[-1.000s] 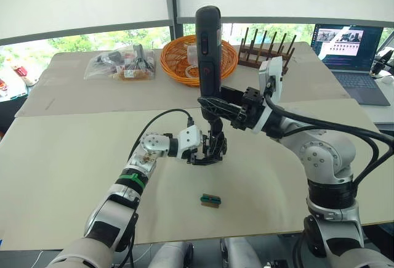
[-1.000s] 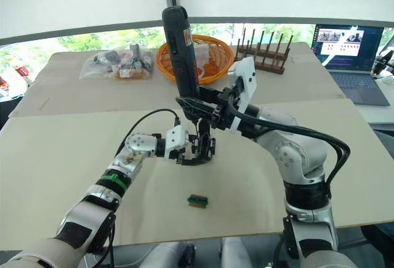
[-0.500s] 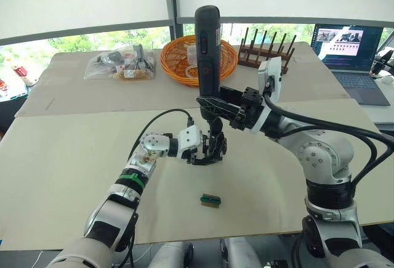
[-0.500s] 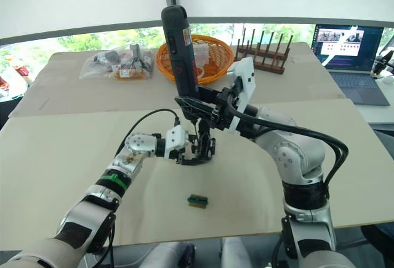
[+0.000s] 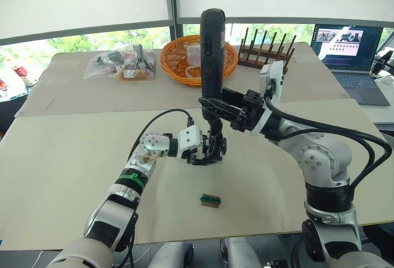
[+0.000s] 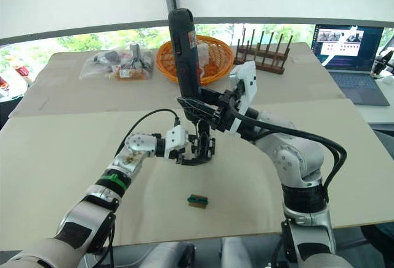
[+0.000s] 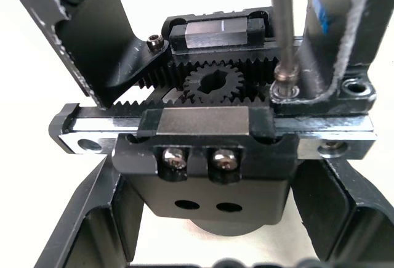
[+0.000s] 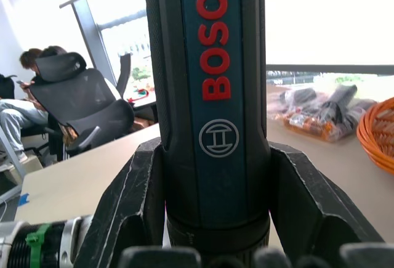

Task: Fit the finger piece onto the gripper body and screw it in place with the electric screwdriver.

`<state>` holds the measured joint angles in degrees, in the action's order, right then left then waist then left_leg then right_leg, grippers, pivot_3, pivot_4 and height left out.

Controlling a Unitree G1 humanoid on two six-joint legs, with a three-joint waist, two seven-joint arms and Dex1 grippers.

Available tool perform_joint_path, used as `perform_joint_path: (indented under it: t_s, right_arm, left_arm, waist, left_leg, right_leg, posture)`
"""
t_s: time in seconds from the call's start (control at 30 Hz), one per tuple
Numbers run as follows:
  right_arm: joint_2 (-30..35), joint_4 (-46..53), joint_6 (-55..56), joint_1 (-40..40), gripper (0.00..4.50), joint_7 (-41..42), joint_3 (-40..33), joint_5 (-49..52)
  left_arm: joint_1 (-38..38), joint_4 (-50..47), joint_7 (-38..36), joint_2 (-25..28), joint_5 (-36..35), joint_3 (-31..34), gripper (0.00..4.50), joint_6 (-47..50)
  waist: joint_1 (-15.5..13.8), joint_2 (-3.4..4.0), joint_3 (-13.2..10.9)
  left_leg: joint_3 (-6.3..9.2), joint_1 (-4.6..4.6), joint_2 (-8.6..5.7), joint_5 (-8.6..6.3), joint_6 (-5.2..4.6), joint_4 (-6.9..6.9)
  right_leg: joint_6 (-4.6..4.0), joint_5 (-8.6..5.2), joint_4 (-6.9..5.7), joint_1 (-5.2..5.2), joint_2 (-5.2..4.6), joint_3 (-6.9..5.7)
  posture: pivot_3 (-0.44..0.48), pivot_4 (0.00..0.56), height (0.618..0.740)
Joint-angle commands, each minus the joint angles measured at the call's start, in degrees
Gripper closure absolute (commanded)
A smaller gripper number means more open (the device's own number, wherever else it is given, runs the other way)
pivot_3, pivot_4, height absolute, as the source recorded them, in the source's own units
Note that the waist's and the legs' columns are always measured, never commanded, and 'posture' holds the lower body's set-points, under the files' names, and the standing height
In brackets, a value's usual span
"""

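Your right gripper (image 5: 215,105) clamps the electric screwdriver (image 5: 211,52) upright (bit down), directly above the gripper body (image 5: 212,148) gripped by your left gripper (image 5: 206,152).

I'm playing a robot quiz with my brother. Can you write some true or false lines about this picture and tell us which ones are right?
1. The right tool holds the screwdriver standing upright. True.
2. The screwdriver's metal tip rests on a screw of the small black gripper part. True.
3. The left tool is open and holds nothing. False: it is shut on the small black gripper part.
4. The little green-and-brown block sits inside the orange basket. False: it lies on the table, nearer the robot than the tools.
5. A laptop stands open at the far right. True.
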<state>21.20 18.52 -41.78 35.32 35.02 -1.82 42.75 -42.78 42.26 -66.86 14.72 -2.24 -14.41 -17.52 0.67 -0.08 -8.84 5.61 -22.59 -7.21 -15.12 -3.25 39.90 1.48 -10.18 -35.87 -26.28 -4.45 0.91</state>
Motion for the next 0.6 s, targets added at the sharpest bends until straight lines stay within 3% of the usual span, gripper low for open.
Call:
perform_joint_path:
  t_s: [0.03,0.33,0.6]
  right_arm:
    - [0.68,0.36,1.40,0.49,2.53,0.75,-0.71,-0.44]
    - [0.48,1.28,1.54,-0.02,2.54,1.73,0.16,-0.26]
    - [3.32,1.36,7.06,-2.60,2.54,8.31,4.93,-5.58]
  left_arm:
    - [-1.80,-1.05,0.61,0.57,-0.37,1.24,1.65,-0.74]
    - [-1.79,-1.08,0.69,0.62,-0.34,1.26,1.65,-0.61]
    - [-2.03,-0.58,0.74,0.68,-0.24,1.32,1.65,-0.75]
  waist:
    - [0.00,0.00,0.00]
    - [0.00,0.00,0.00]
    - [-0.01,-0.01,0.01]
  left_leg:
    - [0.00,0.00,0.00,0.00,0.00,0.00]
    - [0.00,0.00,0.00,0.00,0.00,0.00]
    - [0.00,0.02,-0.01,0.00,0.00,0.01]
  right_leg:
    - [0.00,0.00,0.00,0.00,0.00,0.00]
    - [0.00,0.00,0.00,0.00,0.00,0.00]
    - [0.00,0.00,0.01,0.02,0.02,-0.01]
  posture:
    - [0.000,0.150,0.740]
    - [0.000,0.150,0.740]
    - [0.000,0.150,0.740]
